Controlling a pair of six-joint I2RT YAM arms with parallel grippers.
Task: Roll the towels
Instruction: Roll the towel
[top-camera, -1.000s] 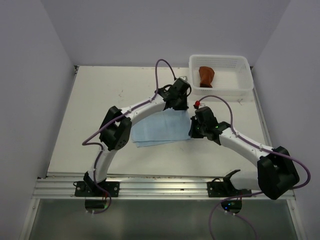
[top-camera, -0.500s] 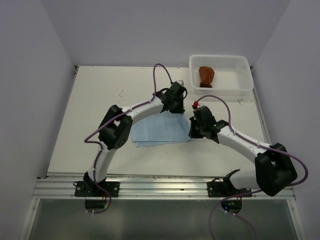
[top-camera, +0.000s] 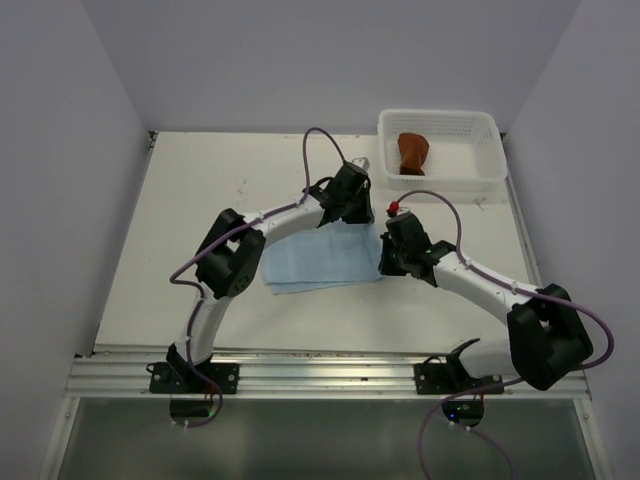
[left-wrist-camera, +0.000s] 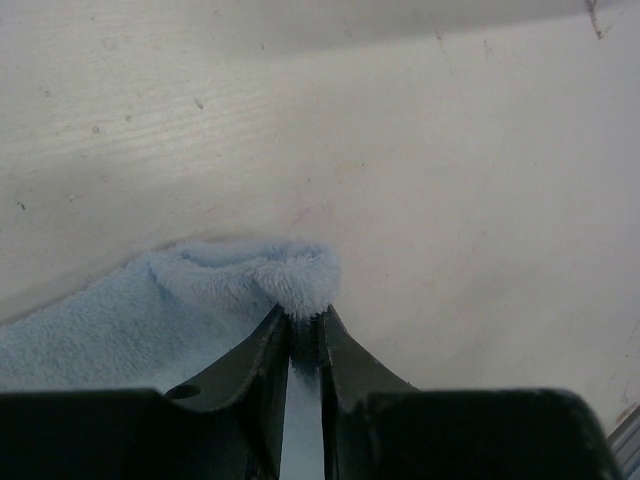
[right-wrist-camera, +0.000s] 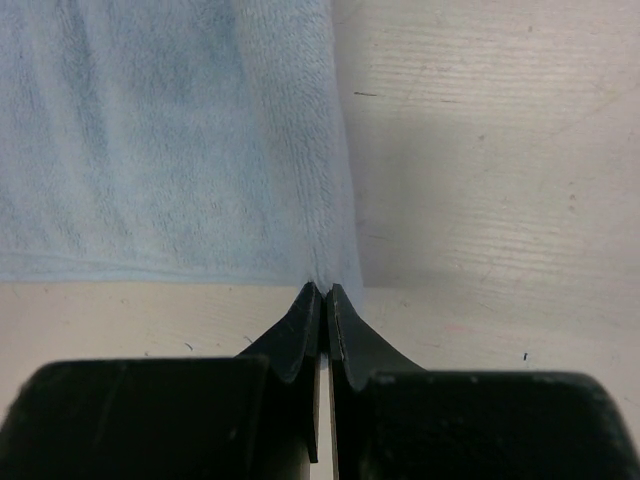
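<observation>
A light blue towel (top-camera: 320, 262) lies flat in the middle of the table. My left gripper (top-camera: 352, 218) is at its far right corner. In the left wrist view that gripper (left-wrist-camera: 305, 318) is shut on a fluffy bunched corner of the towel (left-wrist-camera: 150, 320). My right gripper (top-camera: 386, 262) sits at the towel's right edge. The right wrist view shows it (right-wrist-camera: 325, 290) shut on the near right corner of the towel (right-wrist-camera: 160, 150), which spreads flat beyond. A rust brown-red towel (top-camera: 412, 152) lies bunched in the basket.
A white mesh basket (top-camera: 440, 178) stands at the table's far right corner. Purple cables arch over both arms. Walls close in the table on the left, right and back. A metal rail (top-camera: 320, 368) runs along the near edge.
Both wrists have shifted a little to the left, with the towel's right edge still pinched. The rust towel and the basket have not moved.
</observation>
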